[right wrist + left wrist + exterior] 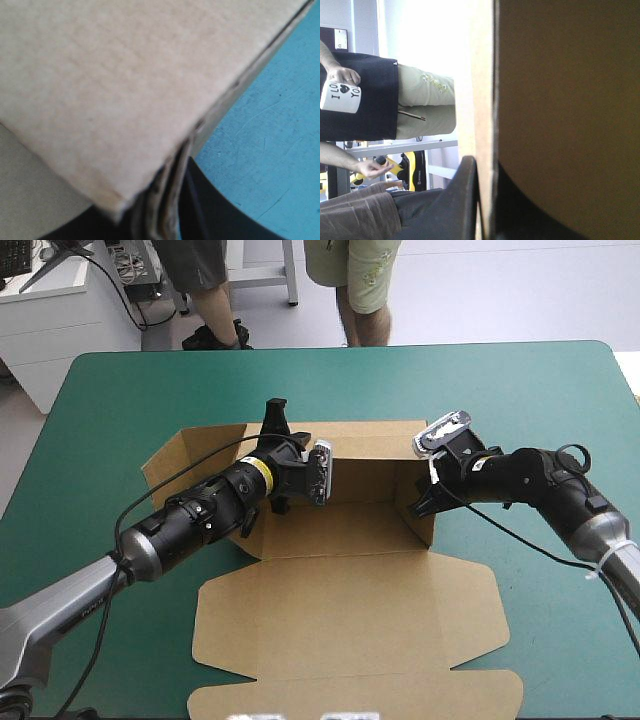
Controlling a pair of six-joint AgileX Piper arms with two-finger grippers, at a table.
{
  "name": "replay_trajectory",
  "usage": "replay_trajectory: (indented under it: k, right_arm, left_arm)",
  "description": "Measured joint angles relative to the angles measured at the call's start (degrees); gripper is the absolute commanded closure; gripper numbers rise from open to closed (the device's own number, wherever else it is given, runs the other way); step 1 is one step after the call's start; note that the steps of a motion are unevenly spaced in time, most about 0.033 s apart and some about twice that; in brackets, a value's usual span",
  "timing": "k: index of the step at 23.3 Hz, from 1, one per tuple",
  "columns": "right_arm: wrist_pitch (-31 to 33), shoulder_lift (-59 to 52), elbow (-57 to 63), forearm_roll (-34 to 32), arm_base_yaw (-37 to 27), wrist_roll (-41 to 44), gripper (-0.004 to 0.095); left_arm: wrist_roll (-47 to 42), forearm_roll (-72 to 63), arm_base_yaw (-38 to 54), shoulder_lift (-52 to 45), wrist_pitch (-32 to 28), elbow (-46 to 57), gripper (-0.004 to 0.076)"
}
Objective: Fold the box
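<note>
The brown box (350, 610) lies mid-table, its far and right walls raised and its lid flat toward the near edge. My left gripper (276, 418) is at the far wall's left part. In the left wrist view the left gripper (485, 200) is shut on the upright wall (560, 100), whose edge runs between the black fingers (462, 200). My right gripper (425, 502) is at the box's right wall. The right wrist view shows the right gripper (170, 215) closing on stacked board layers at a corner of the box (100, 90).
A loose side flap (175, 465) of the box splays out to the left on the teal-green cover (120, 400). Bare cover lies left, right and beyond the box, and beside the right gripper's corner (270, 140).
</note>
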Motion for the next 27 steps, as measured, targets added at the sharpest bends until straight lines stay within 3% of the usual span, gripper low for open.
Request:
replay_trajectory:
  k: [9, 12, 13, 15, 17, 21, 23, 25, 27]
  right_arm:
    - [0.3, 0.0, 0.0, -0.3, -0.4, 0.4, 0.0923]
    - [-0.4, 0.0, 0.0, -0.5, -0.4, 2.1, 0.0923]
    - [-0.8, 0.0, 0.0, -0.8, -0.4, 2.9, 0.0923]
    - [-3.0, 0.0, 0.1, -2.9, -0.3, 6.6, 0.0923]
    - [-5.5, 0.3, 0.1, -7.3, 0.1, 11.8, 0.0923]
    - [-7.8, 0.3, 0.1, -21.0, 0.5, 24.5, 0.0927]
    - [-8.1, 0.3, 0.1, -26.1, -0.7, 30.5, 0.0927]
    - [-8.0, 0.3, 0.1, -27.1, -2.0, 32.0, 0.0927]
    - [-7.9, 0.3, 0.1, -27.4, -2.2, 32.5, 0.0927]
  left_arm:
    - [0.0, -0.2, 0.0, 0.0, -0.2, 0.0, 0.0705]
    - [-0.2, -0.4, -0.1, 0.0, -0.3, 0.0, 0.0565]
    - [-0.5, -0.5, -0.3, 0.0, -0.2, 0.0, 0.0442]
    - [-1.4, -1.2, -2.2, -0.1, -0.1, 0.0, 0.029]
    - [-2.7, -1.7, -5.2, -0.3, -0.2, -0.2, 0.0249]
    - [-5.4, -2.6, -9.1, -1.9, 0.9, -2.3, 0.025]
    - [-7.0, -2.7, -11.9, -3.2, 5.3, -4.0, 0.0278]
    - [-8.0, -2.9, -15.2, -3.4, 11.5, -6.2, 0.0405]
    - [-8.4, -3.2, -18.3, -3.4, 17.0, -8.3, 0.0582]
